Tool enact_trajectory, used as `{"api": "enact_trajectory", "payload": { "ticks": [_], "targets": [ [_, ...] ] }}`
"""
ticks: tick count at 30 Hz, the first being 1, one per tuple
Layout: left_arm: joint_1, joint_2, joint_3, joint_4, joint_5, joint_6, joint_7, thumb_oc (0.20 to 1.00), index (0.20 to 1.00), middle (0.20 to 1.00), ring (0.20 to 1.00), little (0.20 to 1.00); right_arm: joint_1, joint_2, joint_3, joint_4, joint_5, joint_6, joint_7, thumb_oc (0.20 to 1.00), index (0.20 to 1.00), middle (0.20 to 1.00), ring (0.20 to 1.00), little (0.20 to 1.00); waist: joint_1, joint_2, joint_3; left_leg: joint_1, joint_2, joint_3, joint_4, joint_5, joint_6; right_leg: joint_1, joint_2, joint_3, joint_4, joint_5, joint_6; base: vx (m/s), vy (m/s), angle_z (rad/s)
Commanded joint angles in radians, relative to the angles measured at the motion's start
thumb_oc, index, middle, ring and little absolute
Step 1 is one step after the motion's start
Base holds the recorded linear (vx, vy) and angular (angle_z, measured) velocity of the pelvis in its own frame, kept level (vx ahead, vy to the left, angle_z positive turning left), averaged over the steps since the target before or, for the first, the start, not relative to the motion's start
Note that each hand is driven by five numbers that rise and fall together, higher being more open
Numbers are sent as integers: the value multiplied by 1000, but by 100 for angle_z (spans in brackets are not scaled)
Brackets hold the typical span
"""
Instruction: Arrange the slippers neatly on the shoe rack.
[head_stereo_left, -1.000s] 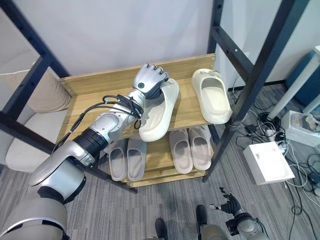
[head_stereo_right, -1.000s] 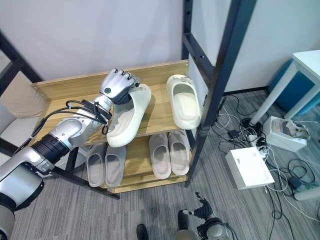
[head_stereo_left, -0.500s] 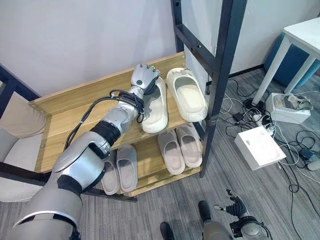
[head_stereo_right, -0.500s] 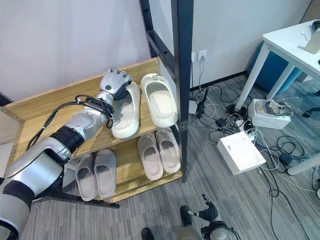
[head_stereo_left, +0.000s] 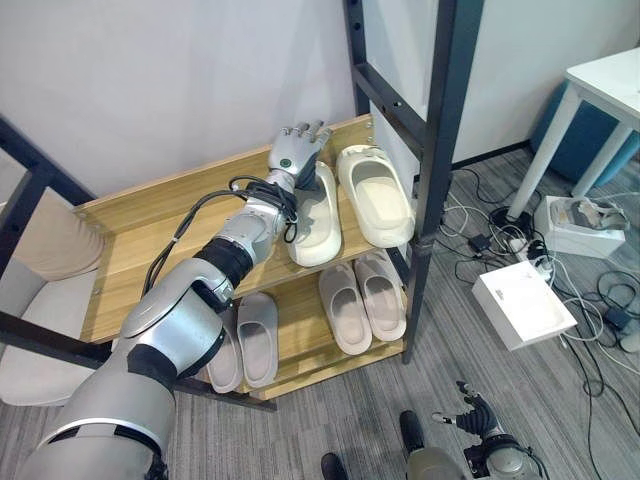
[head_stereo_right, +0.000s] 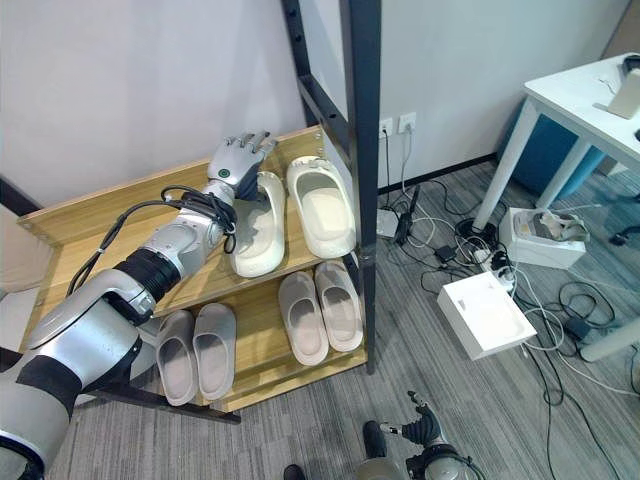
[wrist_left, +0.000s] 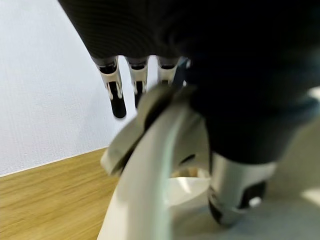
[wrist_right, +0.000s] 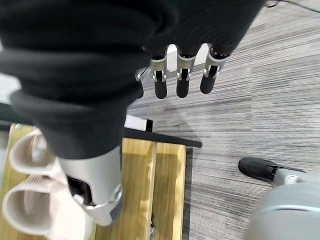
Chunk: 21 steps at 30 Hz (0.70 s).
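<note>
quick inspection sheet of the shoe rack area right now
surface: wooden shoe rack, two shelves in a black frame
job's things: two cream slippers side by side on the top shelf; two grey pairs on the lower shelf
clutter: nothing seen on the rack
hands: left hand over the left cream slipper, fingers straight; right hand low over the floor, relaxed
cables: tangle on the carpet right of the rack
surroundings: white box, white table, wall
</note>
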Motion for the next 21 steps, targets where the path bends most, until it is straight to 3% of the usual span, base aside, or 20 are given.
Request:
{"api": "enact_trajectory", "payload": {
  "ticks": [1, 11, 14, 19, 21],
  "targets": [
    [-121, 41, 29, 46, 9, 14, -17, 1000, 1000, 1000, 1000, 1000, -28, 9, 2, -27, 27, -10, 10, 1000, 1000, 1000, 1000, 1000, 17, -37, 23, 62, 17, -57, 0, -44, -39, 96, -25, -64, 1, -116, 95, -22, -31, 29],
    [-33, 52, 92, -90, 10, 3, -62, 1000, 1000, 1000, 1000, 1000, -32, 26, 9, -41, 25, 11, 32, 1000, 1000, 1000, 1000, 1000, 62, -46, 19, 56, 12, -93, 0, -34, -38, 114, -29, -106, 1, -120, 90, -24, -14, 17],
    [14, 80, 147, -200, -26, -15, -72, 1000, 1000, 1000, 1000, 1000, -19, 29, -3, -51, 23, 17, 39, 1000, 1000, 1000, 1000, 1000, 75, -48, 17, 54, 10, -102, 0, -34, -37, 120, -31, -117, 1, -120, 90, -12, 1, 3],
    [137, 121, 273, -420, -204, -85, -108, 1000, 1000, 1000, 1000, 1000, -5, 44, -25, -48, 11, 34, 46, 1000, 1000, 1000, 1000, 1000, 98, -51, 13, 54, 7, -114, 0, -32, -35, 126, -36, -132, 1, -121, 88, -12, 2, 13],
    [242, 149, 356, -578, -394, -147, -144, 1000, 1000, 1000, 1000, 1000, 1, 61, -47, -35, 1, 50, 54, 1000, 1000, 1000, 1000, 1000, 119, -50, 10, 53, 5, -124, 0, -30, -34, 130, -38, -142, 1, -119, 87, -7, 8, 6]
  ]
}}
